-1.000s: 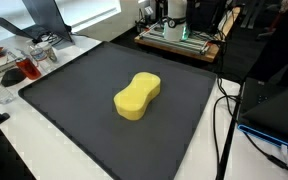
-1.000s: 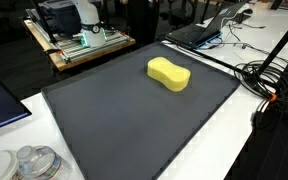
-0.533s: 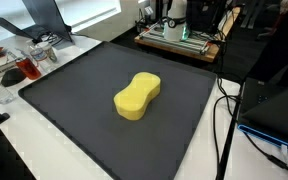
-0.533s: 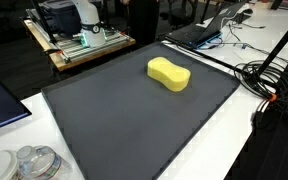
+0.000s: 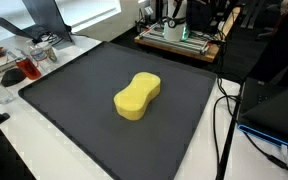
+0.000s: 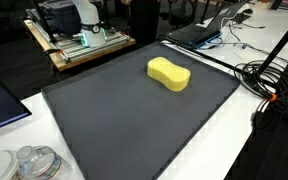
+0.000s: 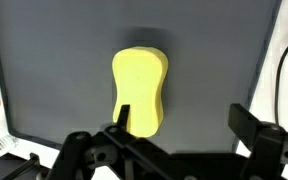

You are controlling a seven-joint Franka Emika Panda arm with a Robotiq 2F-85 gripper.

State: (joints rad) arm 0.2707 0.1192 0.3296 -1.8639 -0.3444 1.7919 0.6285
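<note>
A yellow peanut-shaped sponge [image 5: 138, 96] lies flat on a dark grey mat [image 5: 74, 100], seen in both exterior views as the sponge [image 6: 169, 73] on the mat [image 6: 124, 120]. Only one exterior view shows the arm. In the wrist view my gripper [image 7: 184, 118] hangs high above the mat, open, with nothing between its fingers. The sponge [image 7: 140, 90] lies below, beside the left finger [image 7: 123, 117] and left of the gap.
A white table [image 5: 54, 160] carries the mat. Clear containers [image 5: 29, 62] and jars stand by one corner. Black cables [image 6: 274, 85] and a laptop [image 6: 199, 30] lie beside the mat. A cart with equipment [image 6: 79, 35] stands behind.
</note>
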